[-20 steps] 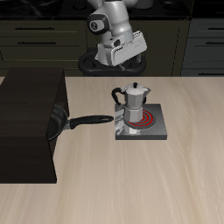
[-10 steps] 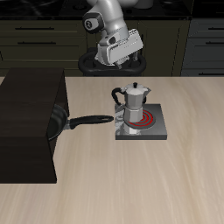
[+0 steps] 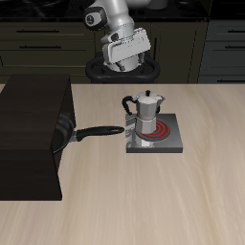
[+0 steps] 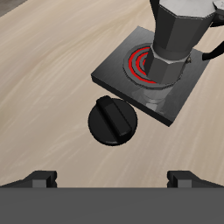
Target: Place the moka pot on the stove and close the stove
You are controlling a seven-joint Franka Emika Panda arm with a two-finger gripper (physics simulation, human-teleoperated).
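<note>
The silver moka pot point(image 3: 145, 114) stands upright on the grey stove point(image 3: 168, 144), over its red glowing coil point(image 3: 164, 129). The wrist view shows the moka pot point(image 4: 181, 37) sitting on the coil point(image 4: 140, 65), with the stove's black knob point(image 4: 113, 121) in front of the plate. My gripper point(image 3: 134, 61) hangs high above the table's back edge, well apart from the pot. It is open, and nothing lies between its fingertips point(image 4: 39, 178).
A black frying pan point(image 3: 65, 131) lies beside the stove, its long handle point(image 3: 99, 132) pointing at the plate. A large black box point(image 3: 29, 134) fills the table's side next to the pan.
My gripper has risen and drawn back a little from the stove. The moka pot, stove and pan have not moved.
</note>
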